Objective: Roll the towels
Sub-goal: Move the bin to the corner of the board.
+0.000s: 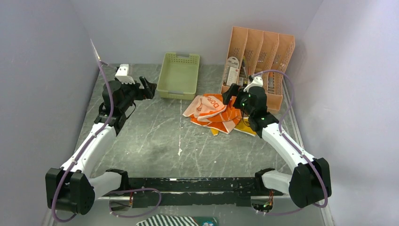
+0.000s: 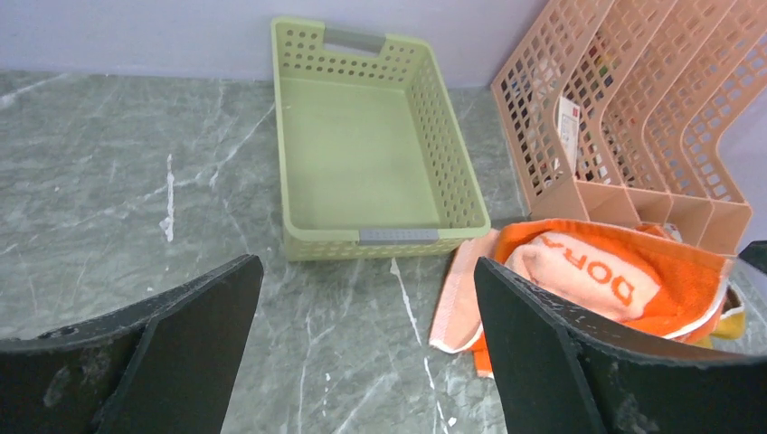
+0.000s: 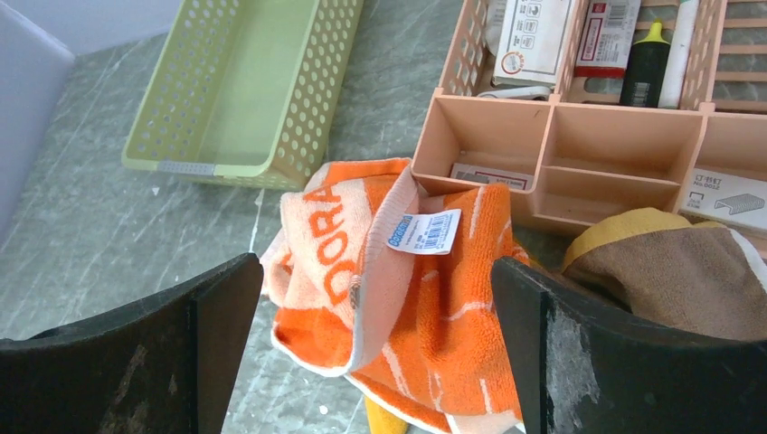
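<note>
Peach plastic slotted organizer (image 3: 579,145) at upper right holds stationery boxes (image 3: 534,36) and a marker (image 3: 647,63). You see the crumpled orange-and-peach towel (image 3: 398,298) touching it, the yellow-tan towel (image 3: 669,271) beside; left gripper (image 2: 366,271) and right gripper (image 3: 378,267) stand wide open.

1 green basket (image 1: 177,93) near peach organizer (image 1: 256,47) (stationery inside).

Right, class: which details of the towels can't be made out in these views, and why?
Yellow-tan towel, right wrist view: cut off by the frame edge and right gripper.
Orange towel lettering, wrist views: folds hide everything past DORA.
Label print, right wrist view: too small.
</note>
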### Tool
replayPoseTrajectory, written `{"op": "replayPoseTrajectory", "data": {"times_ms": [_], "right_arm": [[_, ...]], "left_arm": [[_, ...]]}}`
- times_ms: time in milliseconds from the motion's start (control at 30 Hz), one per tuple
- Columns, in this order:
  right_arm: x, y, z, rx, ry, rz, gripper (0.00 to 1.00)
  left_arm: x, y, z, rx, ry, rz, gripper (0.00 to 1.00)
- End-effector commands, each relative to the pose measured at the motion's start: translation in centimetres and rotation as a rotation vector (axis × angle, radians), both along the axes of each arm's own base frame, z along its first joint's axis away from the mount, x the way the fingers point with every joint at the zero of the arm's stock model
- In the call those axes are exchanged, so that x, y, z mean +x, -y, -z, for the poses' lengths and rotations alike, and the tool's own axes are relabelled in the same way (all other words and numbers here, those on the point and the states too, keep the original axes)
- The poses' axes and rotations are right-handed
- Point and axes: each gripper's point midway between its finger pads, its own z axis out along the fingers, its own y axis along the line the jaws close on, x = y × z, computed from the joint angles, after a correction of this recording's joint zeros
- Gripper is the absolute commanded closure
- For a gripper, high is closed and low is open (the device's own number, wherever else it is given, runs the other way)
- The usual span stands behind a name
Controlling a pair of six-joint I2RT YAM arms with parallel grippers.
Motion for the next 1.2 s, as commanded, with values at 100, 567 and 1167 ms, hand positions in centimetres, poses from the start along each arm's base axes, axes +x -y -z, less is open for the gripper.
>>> {"op": "replayPoseTrajectory", "data": {"times_ms": [100, 567, 1167], "right_arm": [[0.2, -0.7, -1.4, 0.058, 0.036, -0.007, 0.0], [-1.9, -2.1, 1.0, 0.024, -0.042, -0.142, 0.0], [-4.8, -2.1, 2.9, 0.007, -0.066, -0.208, 0.0]], "left_arm": [[0.7, 0.2, 1.7, 0.031, -0.044, 0.008, 0.01], [12.7, 1.3, 3.3, 0.091, -0.174, -0.036, 0.0], [19.8, 0.4, 18.1, 0.237, -0.447, -0.079, 0.43]]}}
